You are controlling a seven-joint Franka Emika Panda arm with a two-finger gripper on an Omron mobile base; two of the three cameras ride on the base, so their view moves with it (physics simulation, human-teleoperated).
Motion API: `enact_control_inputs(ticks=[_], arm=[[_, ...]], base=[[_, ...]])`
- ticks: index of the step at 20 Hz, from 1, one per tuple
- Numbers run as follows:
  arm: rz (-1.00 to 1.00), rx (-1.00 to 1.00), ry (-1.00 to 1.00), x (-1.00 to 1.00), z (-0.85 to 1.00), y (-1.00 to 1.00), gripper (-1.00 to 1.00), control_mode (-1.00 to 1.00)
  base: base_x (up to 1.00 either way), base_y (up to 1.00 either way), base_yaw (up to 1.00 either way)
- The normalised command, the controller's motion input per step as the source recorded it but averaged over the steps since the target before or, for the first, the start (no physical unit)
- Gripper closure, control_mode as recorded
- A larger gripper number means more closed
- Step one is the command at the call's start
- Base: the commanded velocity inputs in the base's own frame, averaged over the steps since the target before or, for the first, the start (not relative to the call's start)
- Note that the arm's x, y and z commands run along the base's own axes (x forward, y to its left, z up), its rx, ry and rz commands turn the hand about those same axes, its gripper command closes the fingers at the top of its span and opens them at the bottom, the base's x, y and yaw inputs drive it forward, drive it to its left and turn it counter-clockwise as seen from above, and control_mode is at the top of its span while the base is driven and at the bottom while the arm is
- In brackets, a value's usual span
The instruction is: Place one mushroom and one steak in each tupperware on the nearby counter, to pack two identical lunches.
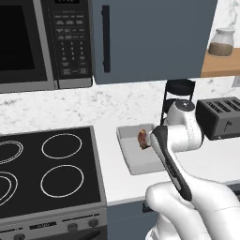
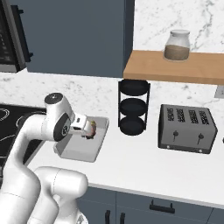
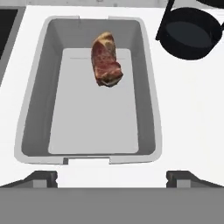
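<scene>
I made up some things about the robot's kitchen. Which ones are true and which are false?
1. A steak lies in the tupperware. True.
2. A mushroom sits beside the steak. False: the steak is alone in there.
3. The gripper is squeezing the steak. False: its jaws are open and empty above the tub.
4. A toaster stands on the counter. True.
5. The jar is on the stove. False: it stands on the wooden shelf.

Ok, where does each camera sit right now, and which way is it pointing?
Left base view: behind the arm's left, facing forward and down at stove, tub and toaster; arm rises lower right.
Right base view: behind its right, facing the same counter, rack and shelf; arm lower left.
Hand view: above the tub, looking down at the steak; open gripper at the bottom.
All three share the tub and steak.
</scene>
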Motion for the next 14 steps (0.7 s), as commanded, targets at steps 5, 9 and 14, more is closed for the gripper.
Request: enact_control_inputs(ticks=[5, 9, 14], arm=[[0.0, 0.03, -0.13, -0.92, 0.95, 0.04, -1.0, -1.0], [0.0, 0.0, -0.1, -0.78, 0.44, 0.02, -1.0, -1.0], [0.0, 0.0, 0.0, -0.13, 0.0, 0.0, -1.0, -1.0]], base=[[0.0, 0.0, 0.0], [0.0, 0.0, 0.0], [0.0, 0.0, 0.0]])
